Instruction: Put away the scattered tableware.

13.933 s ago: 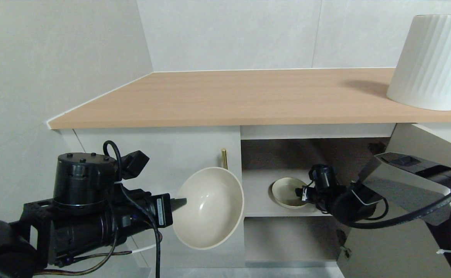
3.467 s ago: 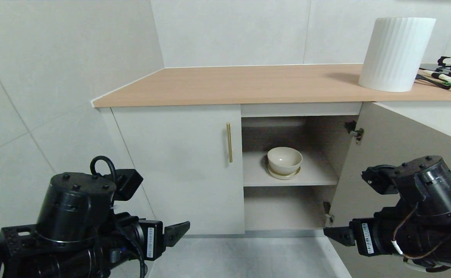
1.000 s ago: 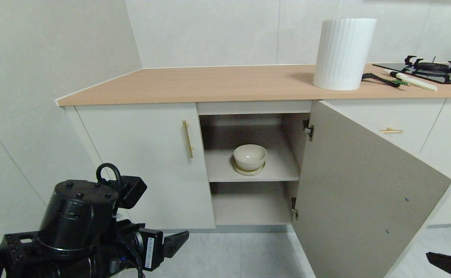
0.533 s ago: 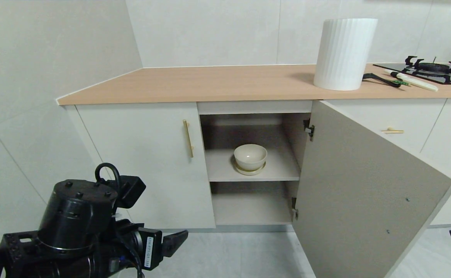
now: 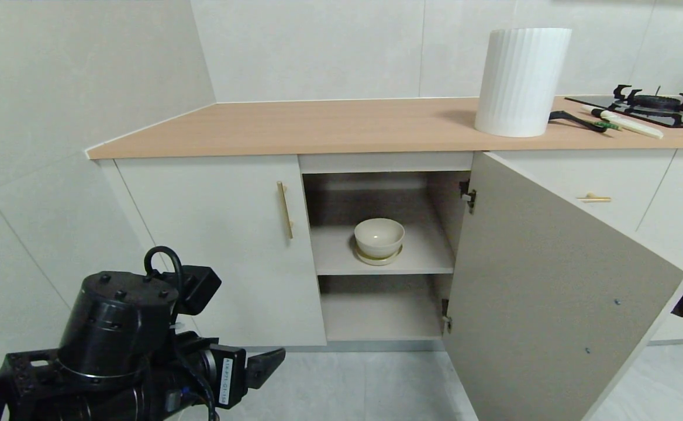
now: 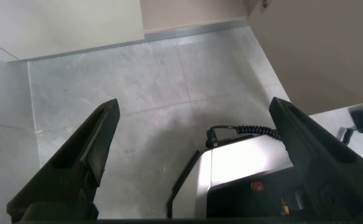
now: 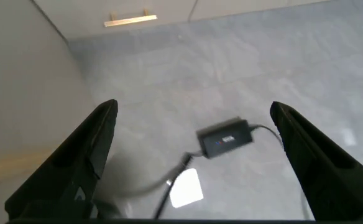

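Now: bowl shelved, door open

Nearest, the left gripper [image 6: 194, 112] hangs low, jaws wide and empty. The right gripper [image 7: 194, 112], equally wide, sits by the open cabinet door [image 5: 552, 280], probably to swing it shut. Farther in, 1 bowl [image 5: 379, 235] nests on a plate [image 5: 379, 259] on the upper shelf [image 5: 426, 257], stacked to save room.

Left gripper [image 6: 194, 106], right gripper [image 7: 194, 106] — both agape
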